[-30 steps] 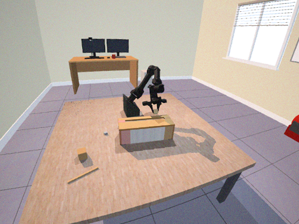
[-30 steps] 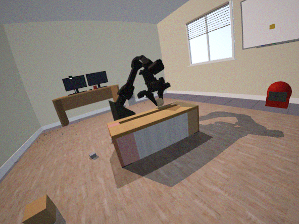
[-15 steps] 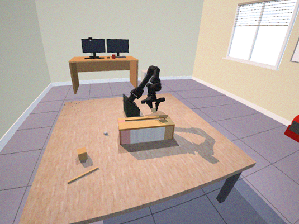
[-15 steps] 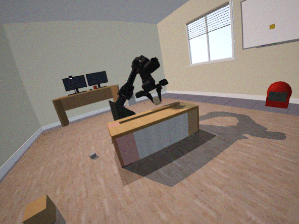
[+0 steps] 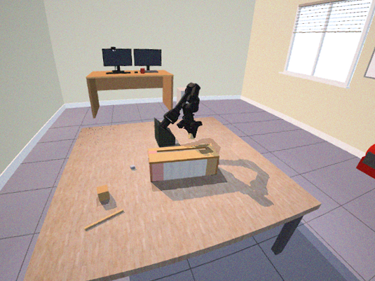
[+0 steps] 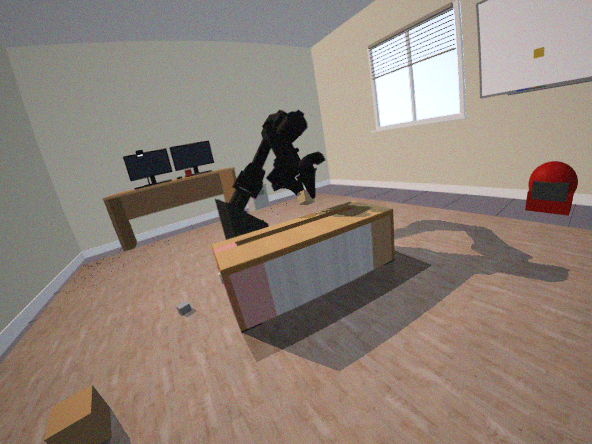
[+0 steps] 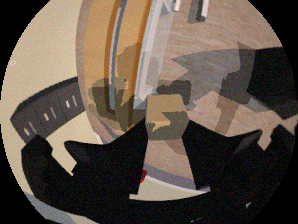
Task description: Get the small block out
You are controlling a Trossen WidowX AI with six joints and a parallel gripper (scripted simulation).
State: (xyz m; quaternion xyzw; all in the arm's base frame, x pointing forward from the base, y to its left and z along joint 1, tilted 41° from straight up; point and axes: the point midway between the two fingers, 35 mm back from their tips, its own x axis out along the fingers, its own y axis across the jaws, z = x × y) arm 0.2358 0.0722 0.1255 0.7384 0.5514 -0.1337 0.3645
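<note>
1. Surveying the table [image 5: 197, 230] first, we find everything on it: the box [image 5: 182, 157] stands upright and square near the middle. A tan cube [image 5: 103, 193], a thin stick [image 5: 103, 219] and a tiny grey piece [image 5: 132, 166] lie well apart from the arm, beyond the box's pink end.
2. We judge the extraction step complete. Nothing shows behind the box's clear front, and the held item matches the task's small block.
3. We judge the step in hand to be the lift-and-hold. The gripper [image 5: 191, 134] hangs in the air behind the far end of the box, near the tan end opposite the pink one and above the height of the box top.
4. The jaws are pinching the block [image 6: 305, 198]. The wrist view shows the tan block squarely between the two dark fingers, with one finger on each side face and the block's lower end projecting past the tips.
5. The next move calls for more clearance. We judge the block too close to the box to count as well clear, so the arm should carry it higher and away from the box. It should then stop and stay motionless, with the grip unchanged and no contact with the box.
</note>
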